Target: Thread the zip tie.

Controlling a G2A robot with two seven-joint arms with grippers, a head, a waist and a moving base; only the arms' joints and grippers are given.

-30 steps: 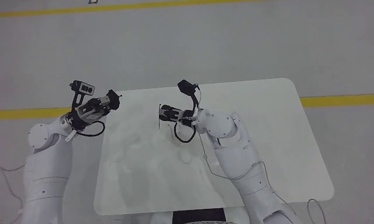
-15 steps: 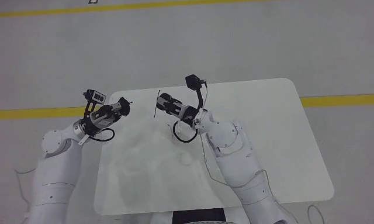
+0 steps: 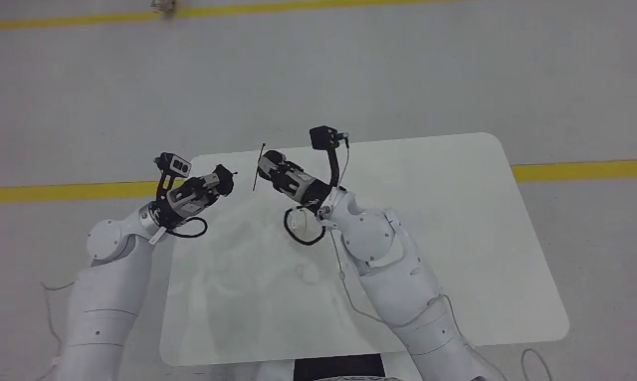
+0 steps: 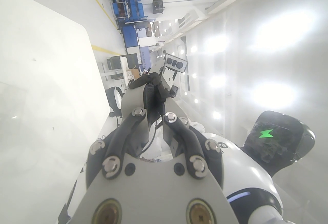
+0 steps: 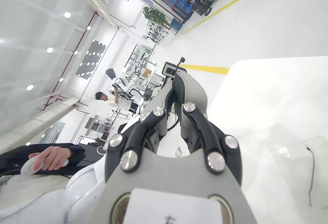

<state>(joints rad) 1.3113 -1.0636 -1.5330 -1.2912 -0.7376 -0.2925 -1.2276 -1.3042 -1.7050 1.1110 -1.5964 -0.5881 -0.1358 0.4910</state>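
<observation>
Right gripper [image 3: 269, 166] is clamped across the zip tie [image 3: 262, 152], raised over the far corner of the table [image 3: 478, 232]. Both ends stick out, probably to leave them free for threading. Left gripper [image 3: 224, 178] faces it, near, fingers pressed together; can't tell if it holds anything. Tie is thin, black and straight.

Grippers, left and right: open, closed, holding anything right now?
Left gripper: fingers closed; whether they hold anything cannot be told.
Right gripper: fingers closed on the zip tie.
</observation>
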